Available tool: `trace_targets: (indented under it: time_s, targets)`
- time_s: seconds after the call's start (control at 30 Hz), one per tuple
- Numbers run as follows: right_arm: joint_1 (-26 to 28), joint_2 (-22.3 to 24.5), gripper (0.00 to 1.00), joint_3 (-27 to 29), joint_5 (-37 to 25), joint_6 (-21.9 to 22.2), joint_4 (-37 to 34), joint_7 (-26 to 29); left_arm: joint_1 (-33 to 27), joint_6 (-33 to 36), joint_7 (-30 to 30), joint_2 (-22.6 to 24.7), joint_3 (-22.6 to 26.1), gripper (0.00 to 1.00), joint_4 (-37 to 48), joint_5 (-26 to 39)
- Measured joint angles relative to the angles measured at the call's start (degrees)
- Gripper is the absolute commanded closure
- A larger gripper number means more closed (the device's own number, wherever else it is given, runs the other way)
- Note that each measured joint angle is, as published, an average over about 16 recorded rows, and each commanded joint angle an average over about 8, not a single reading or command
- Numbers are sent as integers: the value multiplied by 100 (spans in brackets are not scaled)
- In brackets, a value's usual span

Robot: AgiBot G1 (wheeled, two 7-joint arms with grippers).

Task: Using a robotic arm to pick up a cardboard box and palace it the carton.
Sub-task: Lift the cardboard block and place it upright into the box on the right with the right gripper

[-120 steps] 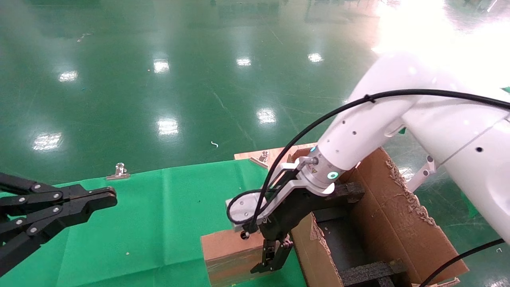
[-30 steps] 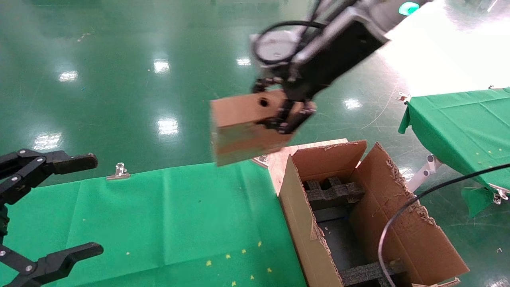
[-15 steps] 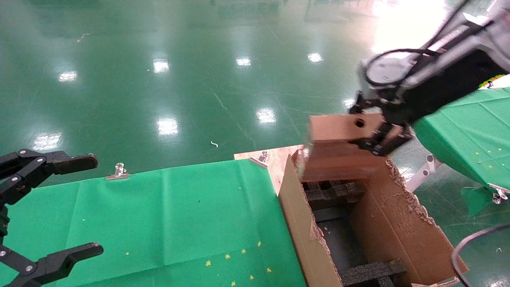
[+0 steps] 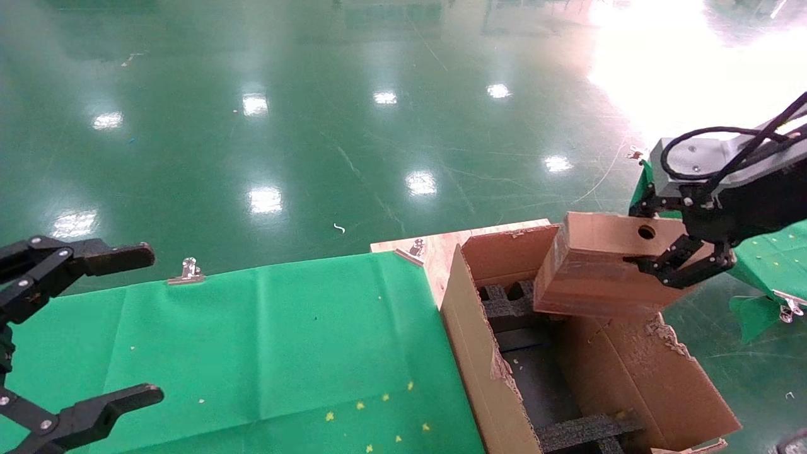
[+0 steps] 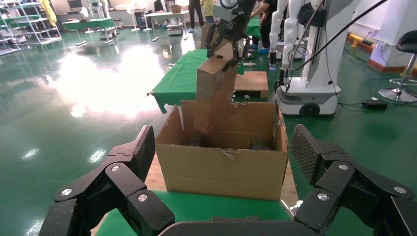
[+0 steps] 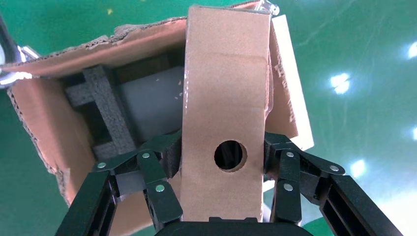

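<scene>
Right claw [image 4: 669, 255] clamps cardboard box [image 4: 592, 274] — held above carton [image 4: 479, 359].

Glossy green floor [image 4: 315, 113] reflects ceiling lights. Green cloth [image 4: 252, 340] covers the table, clipped at its edge. Shelving [image 5: 24, 24] stands beyond.

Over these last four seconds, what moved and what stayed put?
The right gripper, shut on the cardboard box, lifted it off the green table and swung it rightward over the carton. The left gripper opened. The carton stayed put.
</scene>
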Motion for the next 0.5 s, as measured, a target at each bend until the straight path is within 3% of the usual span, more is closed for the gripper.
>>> trace_targets:
  time_s: [0.5]
  targets:
    - [-20,110,100,-43,7,63,58,115,1,-1,1,-1,0,0,1,-2]
